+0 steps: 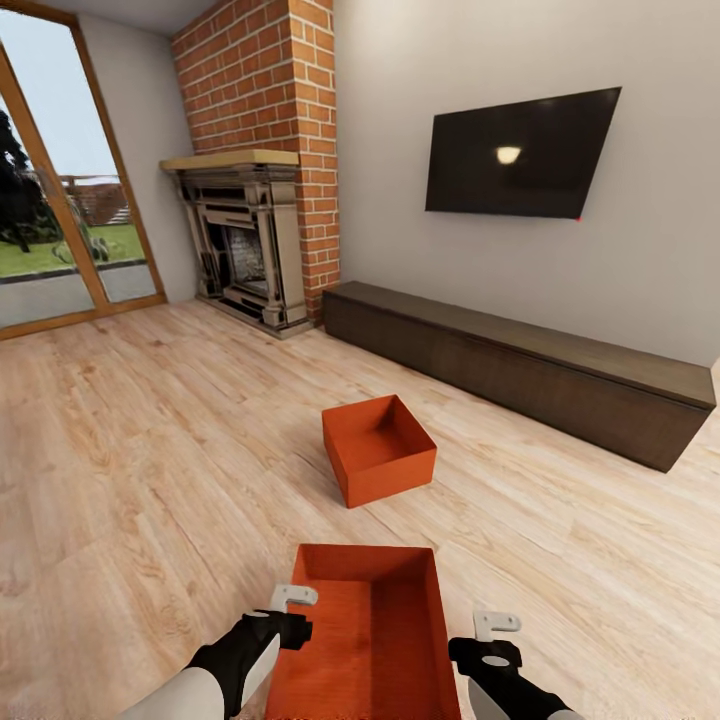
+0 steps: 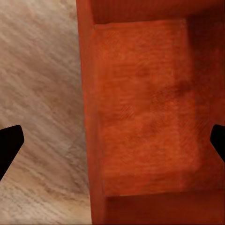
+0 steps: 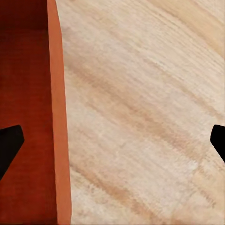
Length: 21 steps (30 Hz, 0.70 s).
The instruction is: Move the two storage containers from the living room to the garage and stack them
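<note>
- Near storage container on the light wood plank floor of the living room, lying between the two sets of fingers; left gripper over its left wall, right gripper over its right wall.
- Second storage container farther ahead of both sets of fingers, well apart from the near one, open side up, in front of the long low cabinet.
- Left fingers spread wide, straddling the container's left wall; nothing held.
- Right fingers also spread wide, the right wall between them but close to one finger; nothing held.
- Likely risk: thin plain walls offering little to pinch, so an uneven close could tip or slide the bin across the smooth planks.
- Likely risk: off-centre right wall pushed sideways by that finger before the other touches.
- Likely risk: lifting with one side gripped deeper than the other, tilting the bin.
- Brick fireplace and wall TV well away from the fingers, no obstruction.
</note>
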### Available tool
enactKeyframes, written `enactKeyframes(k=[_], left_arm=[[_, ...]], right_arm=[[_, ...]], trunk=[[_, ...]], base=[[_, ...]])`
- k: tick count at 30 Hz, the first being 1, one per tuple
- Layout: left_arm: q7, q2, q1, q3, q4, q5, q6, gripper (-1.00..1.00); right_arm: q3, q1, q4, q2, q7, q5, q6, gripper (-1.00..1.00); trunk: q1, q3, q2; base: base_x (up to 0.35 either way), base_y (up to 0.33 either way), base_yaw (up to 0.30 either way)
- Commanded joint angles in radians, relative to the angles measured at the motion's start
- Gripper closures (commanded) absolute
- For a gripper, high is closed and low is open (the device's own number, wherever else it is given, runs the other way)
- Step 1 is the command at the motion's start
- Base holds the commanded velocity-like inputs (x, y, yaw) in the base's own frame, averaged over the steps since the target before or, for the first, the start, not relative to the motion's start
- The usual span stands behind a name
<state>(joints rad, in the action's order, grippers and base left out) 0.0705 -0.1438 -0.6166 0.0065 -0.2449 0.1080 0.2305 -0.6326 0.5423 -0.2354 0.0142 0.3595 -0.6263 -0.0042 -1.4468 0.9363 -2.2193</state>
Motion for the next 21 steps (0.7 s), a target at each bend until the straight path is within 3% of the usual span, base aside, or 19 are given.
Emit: enactKeyframes(k=[1, 21], left_arm=[[0.002, 0.000, 0.000, 0.001, -0.002, 0.010, 0.007, -1.00], [0.002, 0.001, 0.000, 0.001, -0.002, 0.013, 0.006, -1.00]], right_arm=[[-0.009, 0.001, -0.001, 0.000, 0.006, -0.009, 0.000, -1.00], [-0.011, 0.001, -0.001, 0.000, 0.006, -0.009, 0.000, -1.00]], trunk=[[-0.004, 0.006, -0.008], [-0.080, 0.101, -0.148]], base=[[0.000, 0.000, 0.000], [0.000, 0.000, 0.000]])
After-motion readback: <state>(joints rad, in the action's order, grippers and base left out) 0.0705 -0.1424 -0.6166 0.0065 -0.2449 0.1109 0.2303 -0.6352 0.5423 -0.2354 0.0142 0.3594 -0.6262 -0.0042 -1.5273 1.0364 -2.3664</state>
